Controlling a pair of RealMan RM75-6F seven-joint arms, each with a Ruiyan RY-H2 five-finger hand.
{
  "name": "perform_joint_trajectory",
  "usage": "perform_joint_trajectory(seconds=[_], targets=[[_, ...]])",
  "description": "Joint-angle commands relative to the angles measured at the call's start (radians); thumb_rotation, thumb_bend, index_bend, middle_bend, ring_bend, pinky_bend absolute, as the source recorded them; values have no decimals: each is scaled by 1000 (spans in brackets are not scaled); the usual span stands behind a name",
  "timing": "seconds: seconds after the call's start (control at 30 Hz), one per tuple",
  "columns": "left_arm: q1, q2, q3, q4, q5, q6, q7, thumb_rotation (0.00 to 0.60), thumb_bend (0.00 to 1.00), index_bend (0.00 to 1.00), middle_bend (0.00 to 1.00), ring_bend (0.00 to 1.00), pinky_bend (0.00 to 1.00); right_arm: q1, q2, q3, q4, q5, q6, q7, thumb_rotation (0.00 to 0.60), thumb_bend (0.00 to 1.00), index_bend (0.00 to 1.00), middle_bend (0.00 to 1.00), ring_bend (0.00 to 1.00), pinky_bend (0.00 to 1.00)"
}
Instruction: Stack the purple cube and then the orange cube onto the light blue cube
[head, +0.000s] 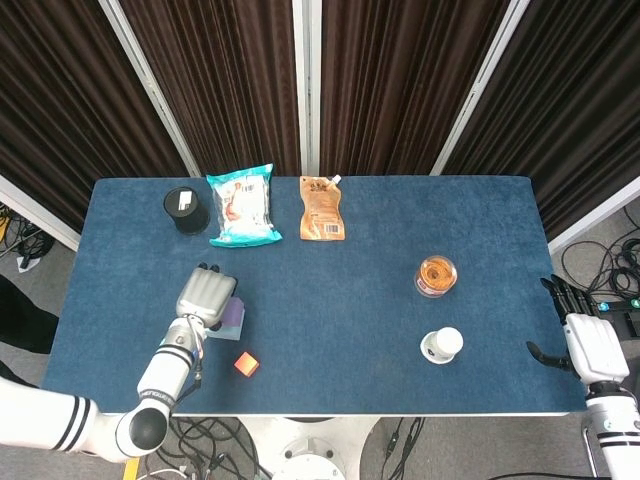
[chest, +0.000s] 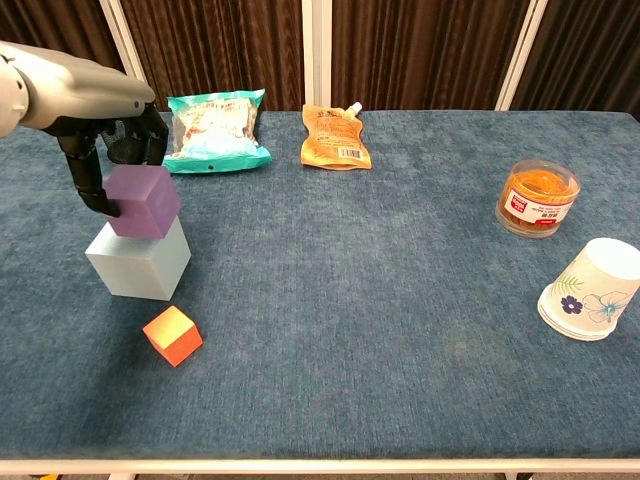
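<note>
The left hand's fingers (chest: 97, 190) wrap the purple cube (chest: 144, 201), which sits on top of the light blue cube (chest: 138, 259), slightly tilted; the left hand (chest: 105, 150) grips it from the side. The orange cube (chest: 172, 335) lies on the blue table (chest: 380, 300) just in front of the stack. At the table's far right edge, the right hand (head: 585, 340) holds nothing, fingers spread

You are looking at these counts:
Cubes: three — purple cube (chest: 144, 200), light blue cube (chest: 139, 262), orange cube (chest: 172, 335)
Snack bags: one (chest: 212, 130)
Orange pouches: one (chest: 334, 138)
Jars: one (chest: 537, 198)
Paper cups: one (chest: 589, 290)
Black containers: one (head: 185, 209)
</note>
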Motion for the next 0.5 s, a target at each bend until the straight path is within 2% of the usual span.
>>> perform_joint_trajectory(seconds=[0.03,0.23,0.5], targets=[[3,-2,34,22,38,-16,-9,600,225,508,576,265,244,0,-1,0,0,1,0,-2,600,150,0,0,0,0],[-1,19,66,18,54,-62,-21,600,226,508,577,265,241,2,2,1,-1,6,-5,-1,600,150,0,0,0,0],[-9,22,76,24,63,-64,-44,600,226,507,576,265,241,2,3,-5,-1,2,-8,-5,600,150,0,0,0,0]])
